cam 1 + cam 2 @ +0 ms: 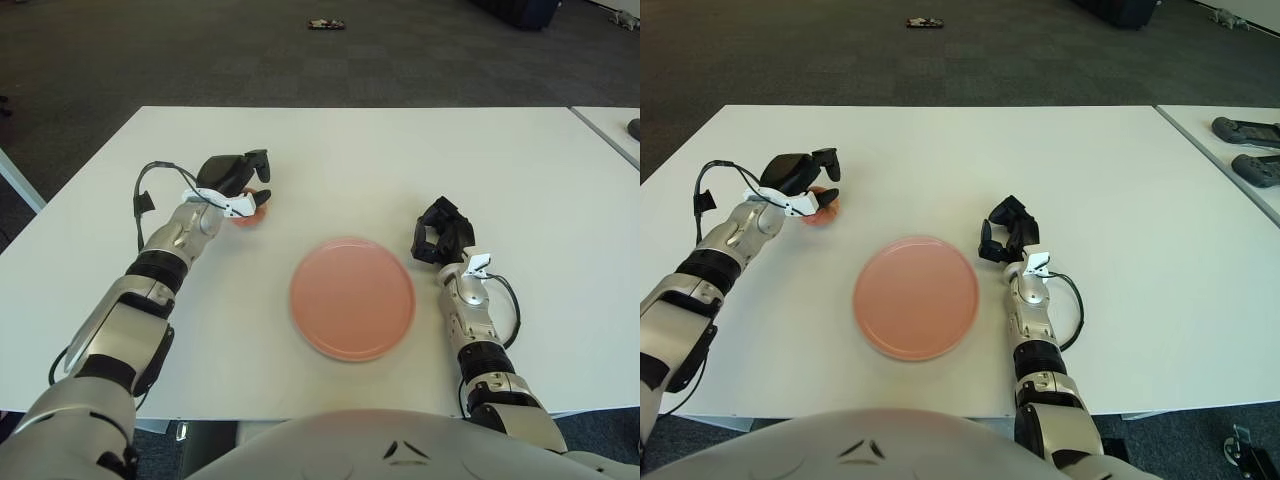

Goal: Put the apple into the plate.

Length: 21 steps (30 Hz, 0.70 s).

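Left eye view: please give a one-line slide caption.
Left hand over the apple, beside the empty pink plate.

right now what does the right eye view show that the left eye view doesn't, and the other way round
Only the right eye view shows two dark controllers lying on the neighbouring table at the right edge; the left eye view catches just the tip of one. Only the left eye view shows a pale table leg at the far left. Both show the white table, the pink plate at its middle, the left hand over the apple left of the plate, and the idle right hand just right of the plate.
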Available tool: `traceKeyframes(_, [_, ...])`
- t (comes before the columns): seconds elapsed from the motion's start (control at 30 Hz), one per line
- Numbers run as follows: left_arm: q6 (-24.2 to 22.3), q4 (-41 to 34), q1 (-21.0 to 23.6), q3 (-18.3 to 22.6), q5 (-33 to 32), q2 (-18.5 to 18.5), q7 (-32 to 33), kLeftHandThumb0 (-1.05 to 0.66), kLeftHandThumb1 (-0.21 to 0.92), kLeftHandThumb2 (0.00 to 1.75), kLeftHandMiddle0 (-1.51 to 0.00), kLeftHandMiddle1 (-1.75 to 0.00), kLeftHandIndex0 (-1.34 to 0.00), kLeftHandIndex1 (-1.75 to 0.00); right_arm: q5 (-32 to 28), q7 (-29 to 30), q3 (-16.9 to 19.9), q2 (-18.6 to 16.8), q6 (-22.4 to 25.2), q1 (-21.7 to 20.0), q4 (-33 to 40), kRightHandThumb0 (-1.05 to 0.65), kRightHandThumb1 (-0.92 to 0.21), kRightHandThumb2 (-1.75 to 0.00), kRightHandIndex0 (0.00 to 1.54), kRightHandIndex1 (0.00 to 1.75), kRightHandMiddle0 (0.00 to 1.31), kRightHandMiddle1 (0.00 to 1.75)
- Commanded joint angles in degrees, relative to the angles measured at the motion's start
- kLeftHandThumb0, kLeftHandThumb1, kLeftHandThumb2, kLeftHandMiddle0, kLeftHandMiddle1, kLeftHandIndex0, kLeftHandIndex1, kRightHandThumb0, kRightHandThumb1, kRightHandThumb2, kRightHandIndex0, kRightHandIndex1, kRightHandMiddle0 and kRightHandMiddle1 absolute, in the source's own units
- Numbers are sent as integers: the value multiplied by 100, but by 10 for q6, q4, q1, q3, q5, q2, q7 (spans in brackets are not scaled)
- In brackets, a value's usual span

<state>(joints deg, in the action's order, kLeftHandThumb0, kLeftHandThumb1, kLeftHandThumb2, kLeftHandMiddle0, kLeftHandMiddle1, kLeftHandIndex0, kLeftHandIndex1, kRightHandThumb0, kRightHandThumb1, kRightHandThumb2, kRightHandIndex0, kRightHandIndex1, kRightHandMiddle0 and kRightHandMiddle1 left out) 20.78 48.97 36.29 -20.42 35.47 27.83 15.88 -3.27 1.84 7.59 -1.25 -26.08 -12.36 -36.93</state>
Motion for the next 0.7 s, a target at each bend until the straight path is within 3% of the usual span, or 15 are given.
traceKeyframes(0.0, [10, 9, 4, 14, -20, -6, -9, -49, 28, 136, -116, -175, -64, -175, -5, 1, 3, -3, 25, 21, -21, -49, -28, -135, 112, 175, 64, 175])
traceKeyframes(0.37, [22, -2, 5, 44, -71, -12, -55, -47, 31, 132, -115, -175, -61, -175, -8, -2, 4, -4, 20, 21, -25, -49, -28, -135, 112, 175, 64, 175])
traceKeyframes(0.67, [-25, -24, 11, 41, -70, 2, -135, -47, 32, 131, -114, -175, -60, -175, -10, -2, 5, -4, 21, 21, -24, -49, -27, -136, 112, 175, 64, 175])
